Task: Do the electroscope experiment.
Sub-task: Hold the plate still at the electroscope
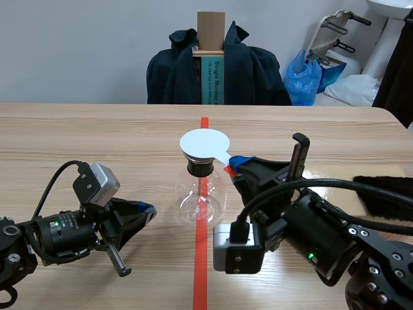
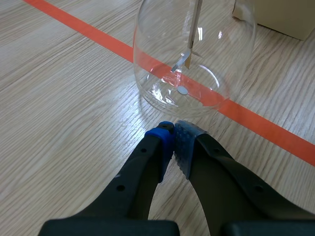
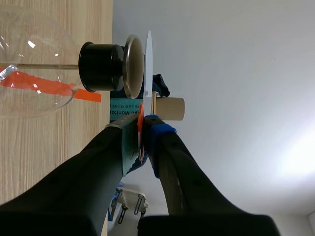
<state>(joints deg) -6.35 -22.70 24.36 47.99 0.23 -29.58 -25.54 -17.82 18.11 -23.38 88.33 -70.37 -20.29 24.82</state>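
Right gripper (image 3: 141, 132) is clamped on the orange tab (image 3: 140, 118) of a white disc (image 1: 204, 143), holding it just over the flask (image 1: 201, 194) and its metal plate (image 3: 130, 66). This is probably the charging step, and next comes a light touch. Left gripper (image 2: 173, 133), closed empty, sits beside the flask. Only its wrist view shows the foil leaf (image 2: 183, 61) inside

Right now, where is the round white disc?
In the scene view the thin round white disc is mid-table, just above the black-stoppered clear glass flask on the orange-red tape line, held by the right gripper.
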